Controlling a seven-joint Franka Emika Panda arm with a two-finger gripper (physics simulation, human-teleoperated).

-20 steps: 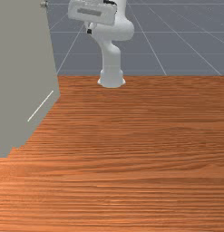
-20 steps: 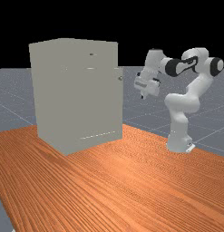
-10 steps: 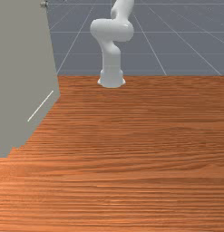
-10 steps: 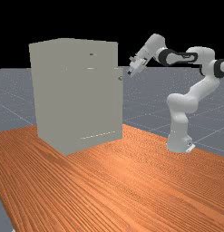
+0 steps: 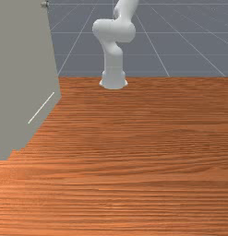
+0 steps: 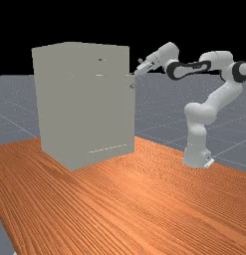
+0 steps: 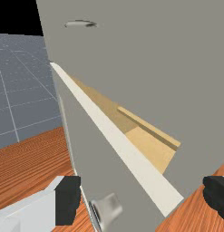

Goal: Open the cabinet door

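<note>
While the whole scene is being carried by the wood table (image 5: pixel 147 156) below the cabinet door, the grey cabinet (image 6: pixel 79 109) is standing directly behind it. The Panda arm (image 6: pixel 201 113) is reaching in from the door's robot-facing side. The cabinet door (image 7: pixel 99 167) is itself hanging ajar, its pale top edge (image 7: pixel 111 136) being seen apart from the front, with the light-wood interior (image 7: pixel 149 145) showing behind. The gripper (image 7: pixel 142 197) is being held near the door's free corner, its jaws well apart and clamped on nothing. The upper handle (image 7: pixel 80 23) is sitting above the door, and the round knob (image 7: pixel 109 210) is projecting from the door's outer face, near the free side.

The task is apparently being left at the approach, with the swing still to be widened. A stiff panel, probably light on its hinges, is being expected; the smooth knob is looking slippery and short. A hold squarely across its neck is being favoured, or a finger behind the free edge, since an off-centre pinch is risking a slip.
</note>
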